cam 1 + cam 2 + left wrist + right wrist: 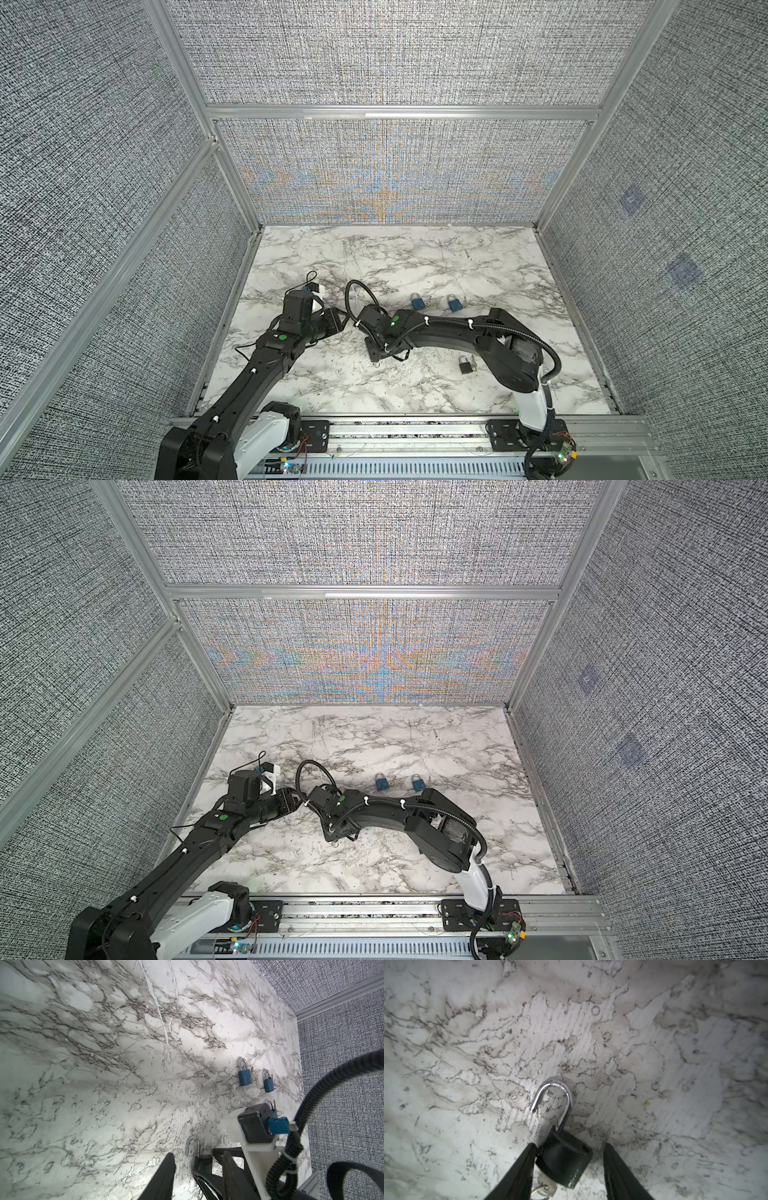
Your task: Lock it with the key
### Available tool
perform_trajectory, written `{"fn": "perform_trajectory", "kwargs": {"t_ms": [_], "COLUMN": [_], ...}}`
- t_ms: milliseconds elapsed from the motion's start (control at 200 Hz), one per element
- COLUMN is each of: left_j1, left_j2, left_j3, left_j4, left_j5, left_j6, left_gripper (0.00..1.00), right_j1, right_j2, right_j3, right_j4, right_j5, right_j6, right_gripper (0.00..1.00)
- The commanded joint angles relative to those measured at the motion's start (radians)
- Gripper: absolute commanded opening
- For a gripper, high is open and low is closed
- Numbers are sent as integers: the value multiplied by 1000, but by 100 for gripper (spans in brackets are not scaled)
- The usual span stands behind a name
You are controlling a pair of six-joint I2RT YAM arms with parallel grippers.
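Two black robot arms lean over a white, grey-veined marble surface inside a cell with grey fabric walls.

The right end effector reaches across to just left of the middle and points down at the surface. Its two fingers stand apart, and an open black padlock lies on the surface between them. One finger touches the padlock's body and the other stands clear of it, so nothing is gripped. The padlock's silver shackle is swung open, with its free end out of the body. A key on a ring shows at the base of the body, partly hidden by the finger that touches it.

The left end effector hovers just beside the right one and points toward it. In the left wrist view both dark fingers can be seen, standing apart, so this end effector is open.

Farther back, near the middle of the surface, a blue padlock and a second blue padlock lie side by side. A second black padlock lies nearer the front, close to the right arm's elbow and well apart from the open one.
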Motion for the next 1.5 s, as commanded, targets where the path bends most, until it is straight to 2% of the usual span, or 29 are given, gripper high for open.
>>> {"fn": "perform_trajectory", "kwargs": {"t_ms": [0, 215, 1055, 1155, 1236, 1366, 1496], "left_j1": [2, 3, 3, 1, 3, 3, 2], "left_j2": [-4, -19, 35, 41, 47, 66, 111], "left_j3": [0, -6, 17, 17, 18, 18, 11], "left_j4": [17, 21, 30, 35, 39, 31, 58], "left_j5": [9, 6, 26, 27, 29, 30, 119], "left_j6": [12, 4, 12, 14, 17, 22, 44], "left_gripper": [40, 40, 40, 40, 40, 40, 40], "right_j1": [0, -1, 5, 5, 5, 6, 3], "right_j2": [16, -15, 17, 18, 17, 9, -24], "right_j3": [4, -25, -13, -13, -14, -11, -28], "right_j4": [-58, -84, -121, -126, -126, -118, -91], "right_j5": [24, 51, 41, 43, 42, 40, 38], "right_j6": [9, -10, -43, -41, -41, -43, -39], "right_gripper": [52, 38, 40, 39, 32, 26, 26]}}
